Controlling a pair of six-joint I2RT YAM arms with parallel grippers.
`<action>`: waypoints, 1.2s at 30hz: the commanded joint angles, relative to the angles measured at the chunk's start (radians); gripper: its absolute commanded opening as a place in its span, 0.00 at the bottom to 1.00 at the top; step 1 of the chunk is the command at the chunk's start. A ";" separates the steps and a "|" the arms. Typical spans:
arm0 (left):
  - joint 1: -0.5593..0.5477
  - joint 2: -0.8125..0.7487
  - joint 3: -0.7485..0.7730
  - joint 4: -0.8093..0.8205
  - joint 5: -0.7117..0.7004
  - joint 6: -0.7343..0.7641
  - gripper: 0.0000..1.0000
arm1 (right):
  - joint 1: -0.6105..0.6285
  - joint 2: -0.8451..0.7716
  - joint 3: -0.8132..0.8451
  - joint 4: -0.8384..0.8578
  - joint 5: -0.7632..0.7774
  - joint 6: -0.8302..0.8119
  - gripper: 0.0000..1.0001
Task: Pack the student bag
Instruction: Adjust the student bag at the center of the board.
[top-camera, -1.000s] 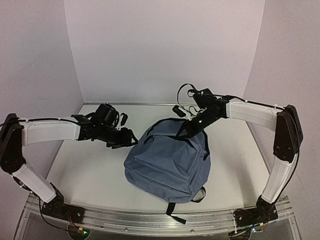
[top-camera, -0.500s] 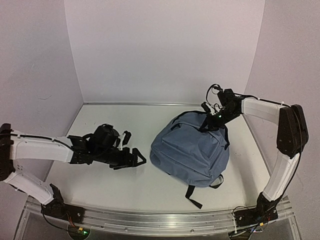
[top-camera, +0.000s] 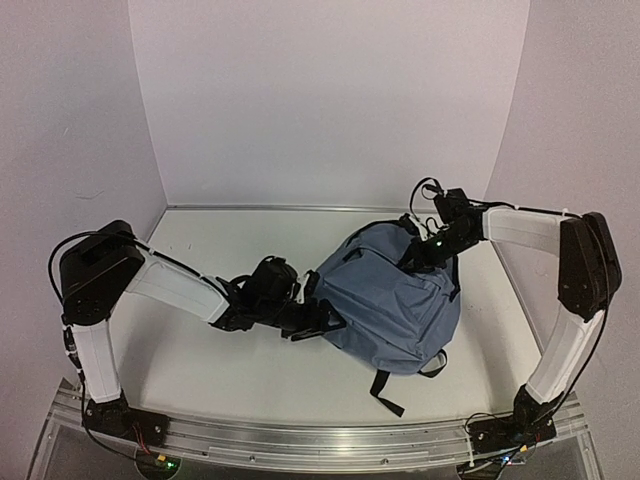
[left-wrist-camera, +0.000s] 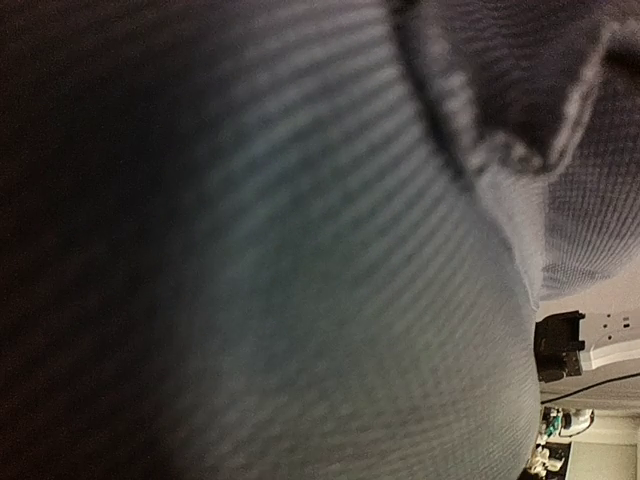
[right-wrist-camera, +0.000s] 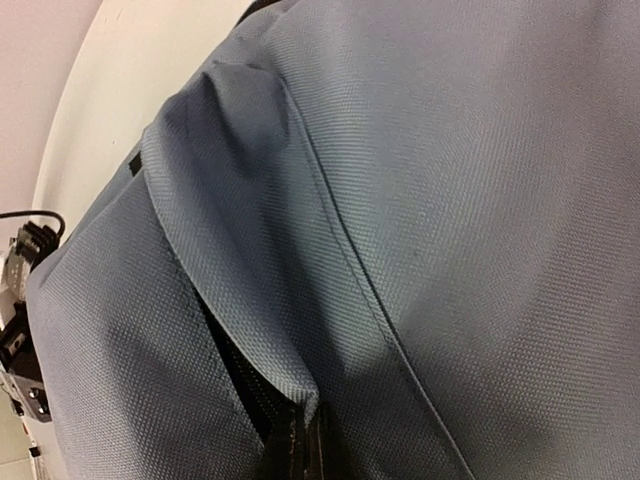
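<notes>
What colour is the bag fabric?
The student bag is plain blue-grey with a fine woven texture; the right wrist view shows it best.

Student bag (top-camera: 390, 310) lay on tabletop (top-camera: 190, 355) between both hands. Left hand (top-camera: 320, 320) touched the bag's side, fingers looked spread, bag just right of it. Right hand (top-camera: 425, 252) pinched closed on the bag's top edge, with the bag's bulk left of it. Black strap (top-camera: 385, 392) trailed off the bag's near end.

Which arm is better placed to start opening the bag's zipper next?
Probably right: the right gripper is shut on the student bag beside the zipper near its top, while the left gripper sits low against the bag's side.
</notes>
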 joint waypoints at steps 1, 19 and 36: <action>0.124 -0.003 0.115 0.066 0.024 -0.035 0.61 | 0.159 -0.011 -0.030 -0.106 -0.145 -0.024 0.00; 0.280 -0.315 0.125 -0.435 -0.176 0.146 0.86 | 0.031 -0.084 0.210 -0.157 0.084 -0.129 0.81; 0.018 -0.346 -0.234 -0.186 -0.156 -0.119 0.88 | -0.005 0.030 0.019 -0.286 -0.112 -0.212 0.85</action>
